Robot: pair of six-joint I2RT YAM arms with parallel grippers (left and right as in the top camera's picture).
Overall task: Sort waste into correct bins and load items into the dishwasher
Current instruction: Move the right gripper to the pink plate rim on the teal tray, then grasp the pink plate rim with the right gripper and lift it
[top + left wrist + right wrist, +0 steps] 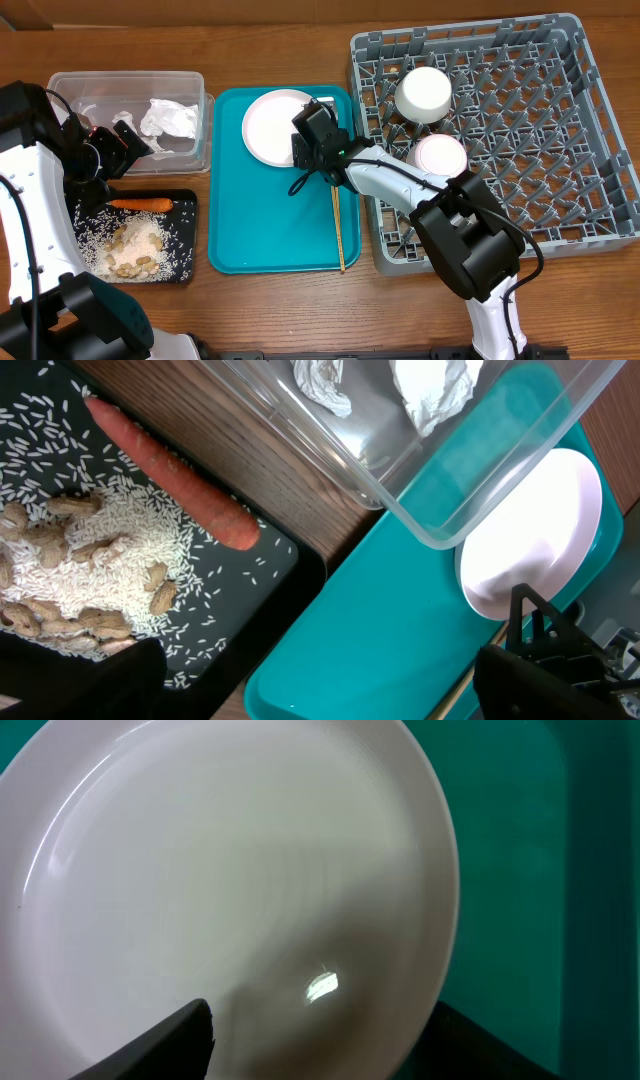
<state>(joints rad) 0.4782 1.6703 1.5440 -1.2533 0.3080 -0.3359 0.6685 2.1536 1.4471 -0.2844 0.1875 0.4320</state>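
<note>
Right jaws: parted and astride the rim of the plate [275, 125], one finger [170, 1040] above the white face and the other outside it. Nothing is clamped.
Reason for pose: a flat plate offers only its edge, so straddling the rim looks like the setup for a pinch.
Plate, look: round, glossy white, shallow, empty and wiped clean, with one bright glint.
Plate, place: directly under the right jaws, flat on the teal tray [270, 230].
Dish rack [540, 150]: just to the right of those jaws and the plate's likely destination. Two bowls [425, 95] already sit upended among its pegs.
Chopsticks [338, 230]: just below the right jaws on the tray, not loaded.
Left jaws: wide apart and empty, hovering by the clear tub [120, 85] that holds the tissue [170, 118].
Carrot [140, 204]: just below the left jaws in the black tray [185, 240], beside the rice [130, 245].
</note>
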